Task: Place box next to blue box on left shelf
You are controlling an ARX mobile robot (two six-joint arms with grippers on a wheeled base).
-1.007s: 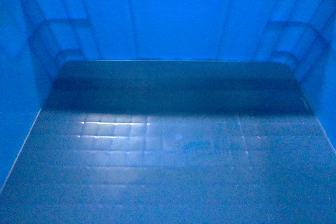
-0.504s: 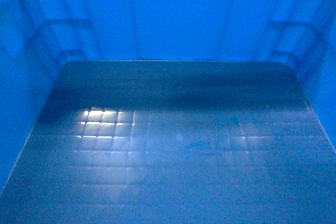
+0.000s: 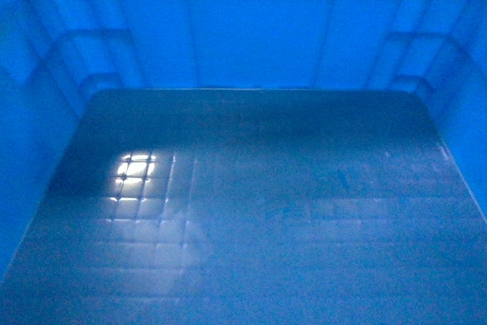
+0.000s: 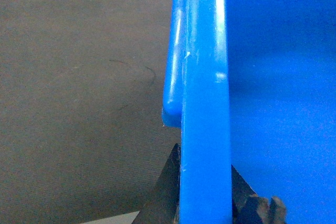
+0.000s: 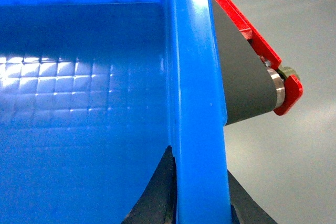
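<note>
Clamping both side rims, the robot carries the blue crate (image 3: 251, 211) close under its head camera. Left gripper (image 4: 205, 192) pinches the left rim; right gripper (image 5: 197, 192) pinches the right rim. Crate floor: the bright grid reflection (image 3: 135, 175) has shrunk and slid leftward over the last second, so crate or base is moving, transit likely. Beyond the right rim, a grey roller in a red bracket (image 5: 252, 72). Neither shelf nor second blue box visible; placement not yet begun.
</note>
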